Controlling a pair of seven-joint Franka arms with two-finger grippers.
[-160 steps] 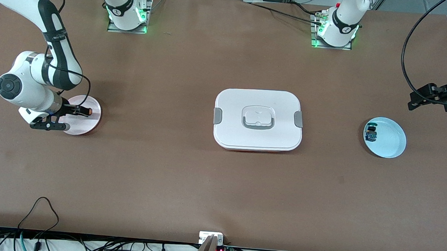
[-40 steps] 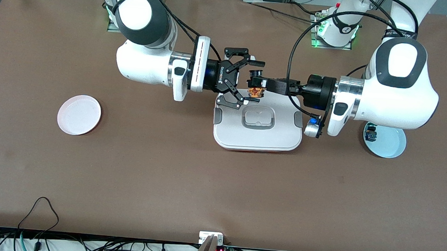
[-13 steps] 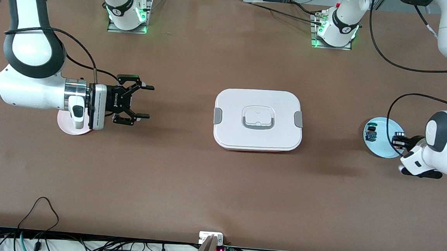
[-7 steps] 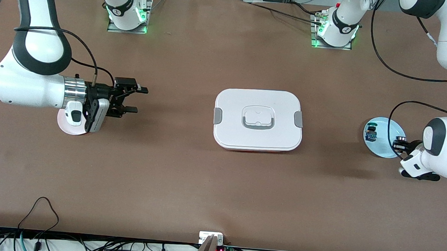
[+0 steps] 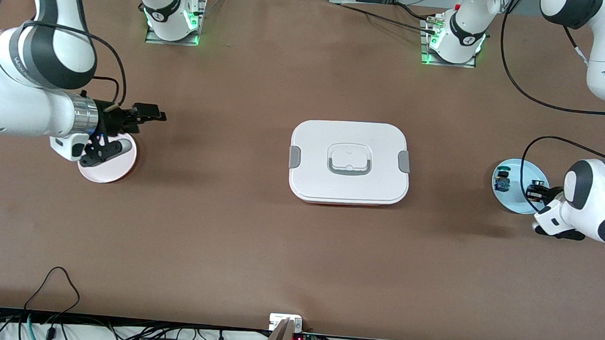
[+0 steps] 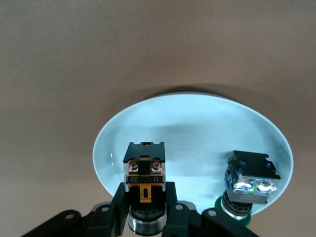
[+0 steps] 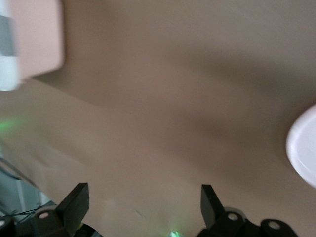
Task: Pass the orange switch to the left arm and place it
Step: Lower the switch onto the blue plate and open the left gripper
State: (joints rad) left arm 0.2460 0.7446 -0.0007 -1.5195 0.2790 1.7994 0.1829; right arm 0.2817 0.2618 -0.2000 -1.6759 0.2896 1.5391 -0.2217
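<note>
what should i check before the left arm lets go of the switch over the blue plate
1. Grip: left gripper shut on the orange switch: ok.
2. Position: switch is over the blue plate: ok.
3. Landing spot: the blue switch lies beside it on the plate, apart from it: ok.
4. Height: whether the orange switch touches the plate yet: cannot tell.
5. Right gripper open, over the pink plate, out of the way: ok.
6. Box sits mid-table, away from both arms: ok.
</note>
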